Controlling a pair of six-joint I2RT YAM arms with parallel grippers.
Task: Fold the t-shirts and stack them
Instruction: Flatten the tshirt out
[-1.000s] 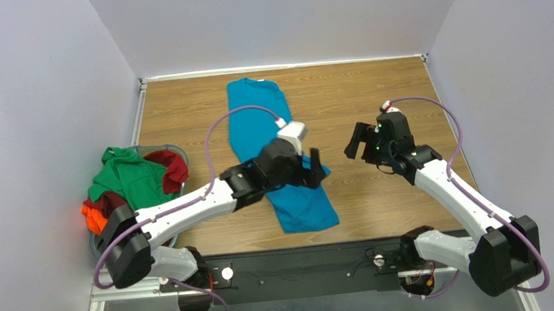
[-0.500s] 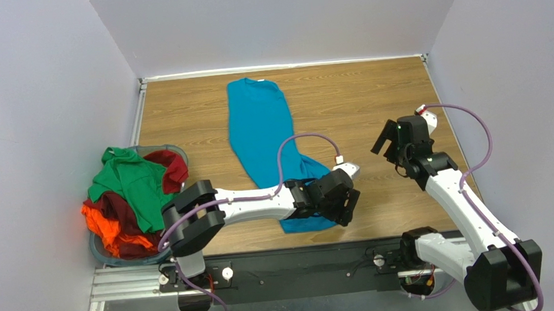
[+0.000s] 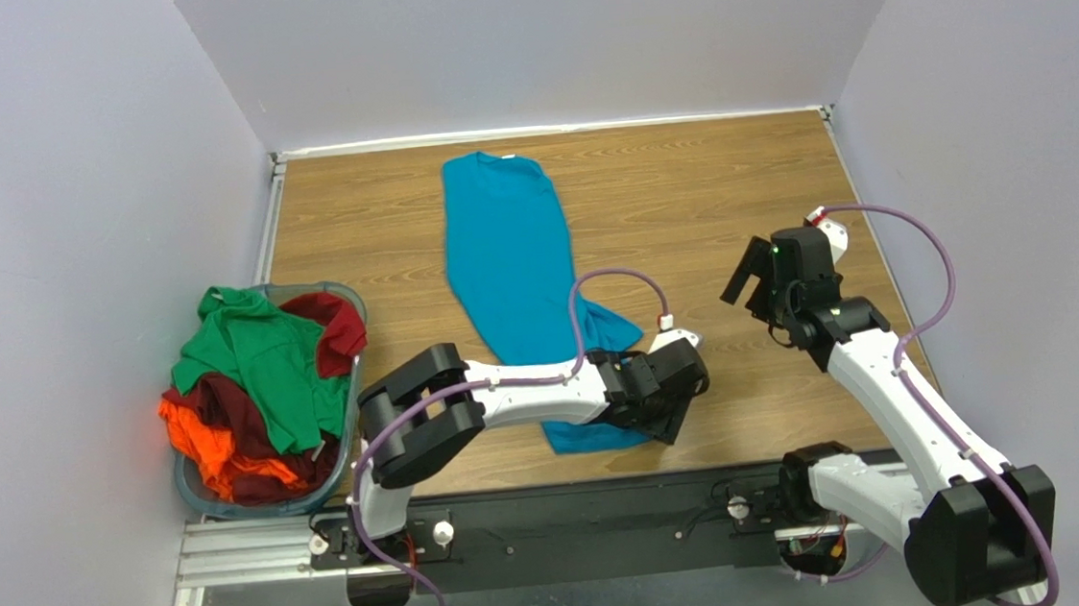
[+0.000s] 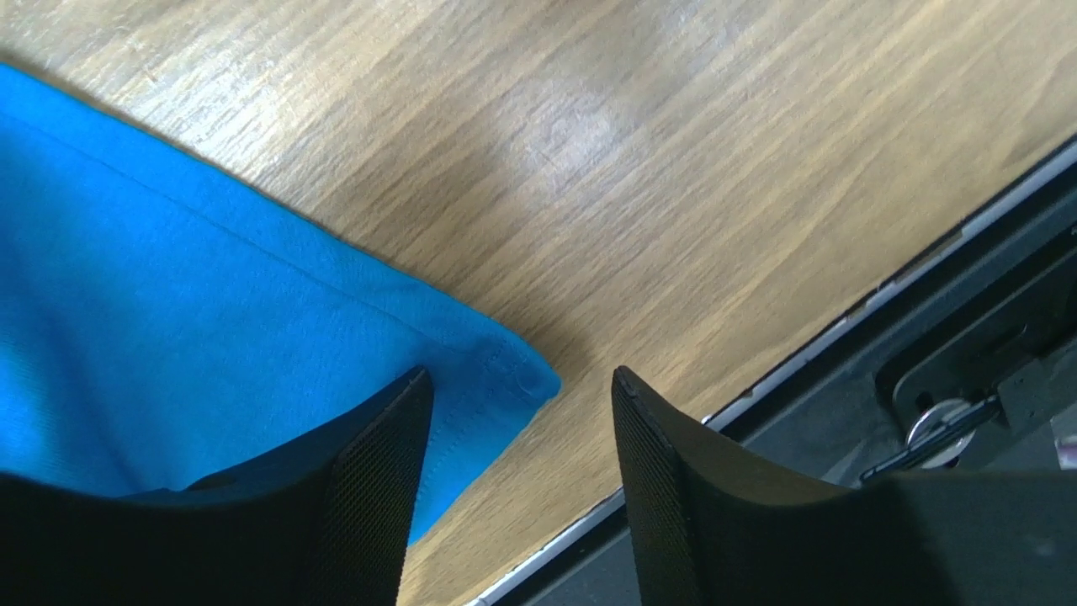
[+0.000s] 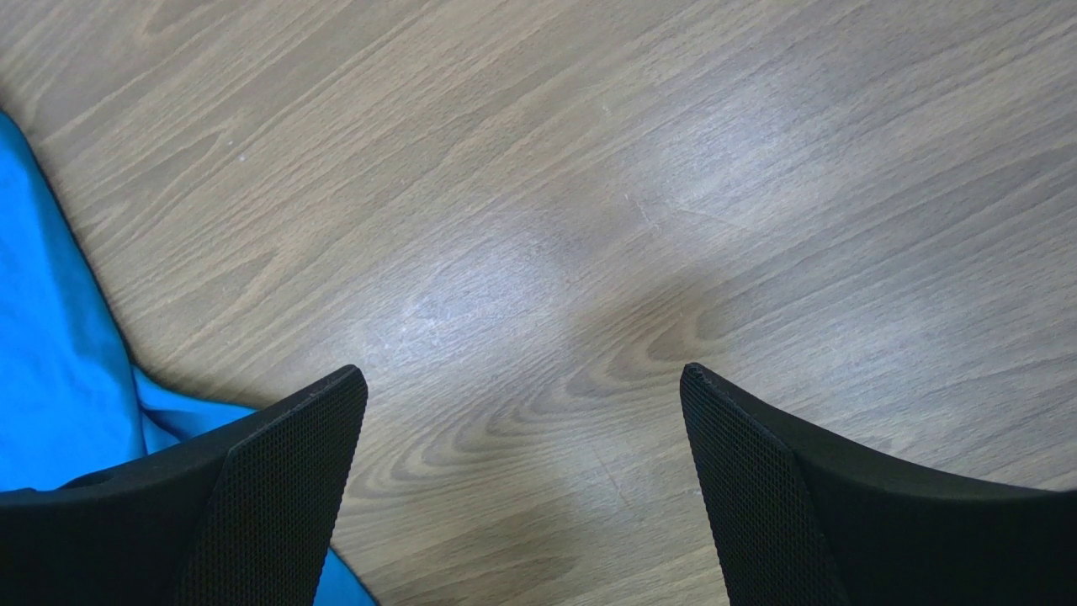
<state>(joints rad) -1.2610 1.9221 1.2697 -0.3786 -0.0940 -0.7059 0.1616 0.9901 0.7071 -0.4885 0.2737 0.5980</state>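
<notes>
Left hand [image 4: 521,379] half open, straddling near corner of teal t-shirt [image 3: 506,255], nothing gripped. Right hand [image 5: 525,379] wide open, empty. Fold starting; next probably pinch corner, carry it up.

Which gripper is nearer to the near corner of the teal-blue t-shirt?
Left. The left gripper straddles the teal-blue t-shirt at that corner, jaws apart; the right gripper hangs over the wooden table, to its right.

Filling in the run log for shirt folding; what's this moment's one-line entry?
teal t-shirt: laid on table | left gripper: open, astride its near corner | right gripper: open, above bare table | basket: other shirts
</notes>
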